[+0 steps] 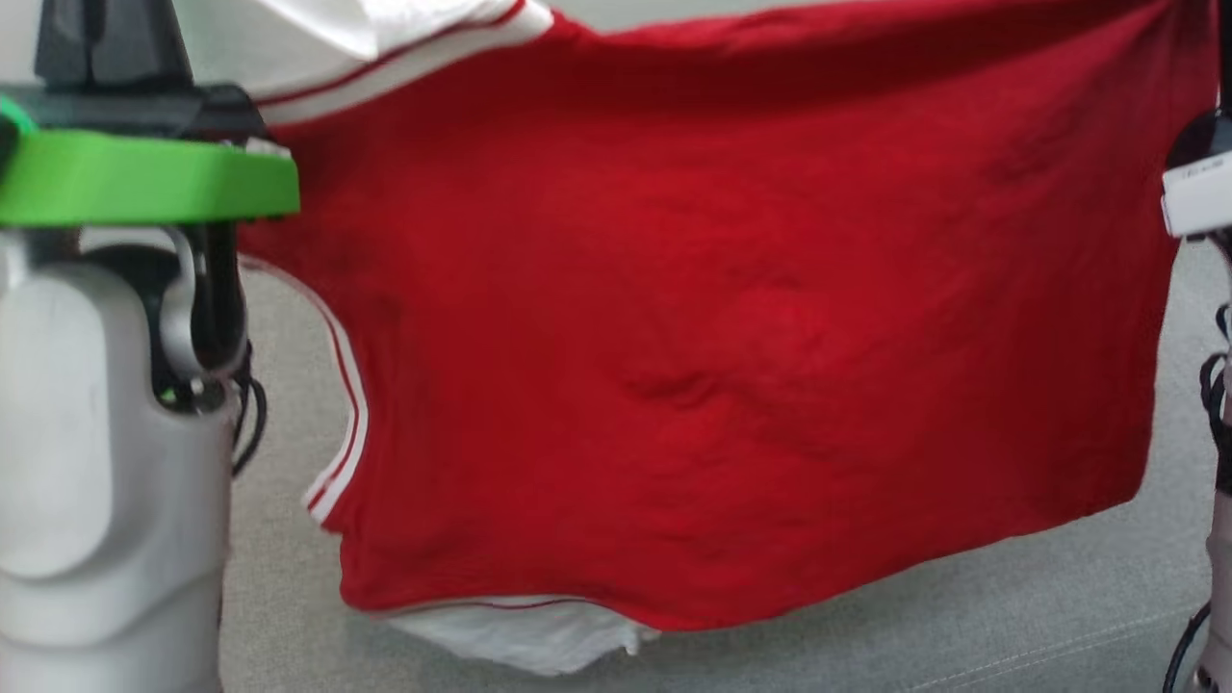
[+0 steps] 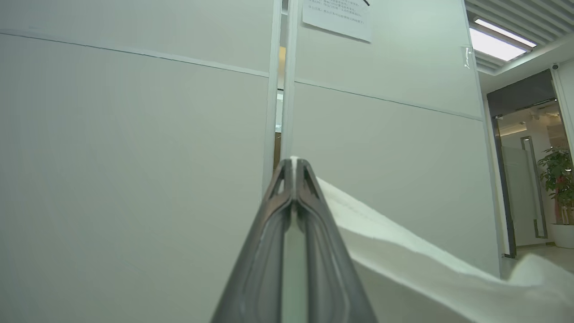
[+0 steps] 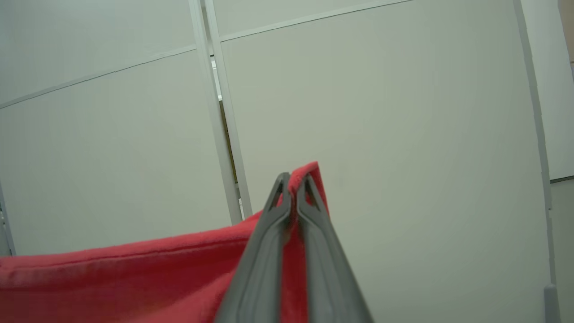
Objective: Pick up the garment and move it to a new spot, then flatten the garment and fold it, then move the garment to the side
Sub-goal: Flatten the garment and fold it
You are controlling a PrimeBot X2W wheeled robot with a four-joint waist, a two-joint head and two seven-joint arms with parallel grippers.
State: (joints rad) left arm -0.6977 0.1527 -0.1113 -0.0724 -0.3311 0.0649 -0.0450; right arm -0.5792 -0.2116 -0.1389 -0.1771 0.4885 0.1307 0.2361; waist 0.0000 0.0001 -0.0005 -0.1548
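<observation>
The garment [image 1: 731, 318] is a red shirt with white sleeves and red-and-white trim, held up and stretched wide between both arms, its lower edge hanging just above the grey surface. A white part [image 1: 525, 643] peeks out below the red hem. In the left wrist view my left gripper [image 2: 293, 168] is shut on a white edge of the garment [image 2: 403, 260], which trails off to the right. In the right wrist view my right gripper [image 3: 293, 181] is shut on a red corner of the garment [image 3: 134, 278], which spreads to the left.
The grey fabric surface [image 1: 962, 626] lies below the hanging shirt. My left arm with its green band [image 1: 144, 178] stands at the left, part of the right arm [image 1: 1198, 197] at the right edge. Pale partition panels [image 2: 134, 157] rise behind, and a doorway with a plant [image 2: 558, 179] is at the far right.
</observation>
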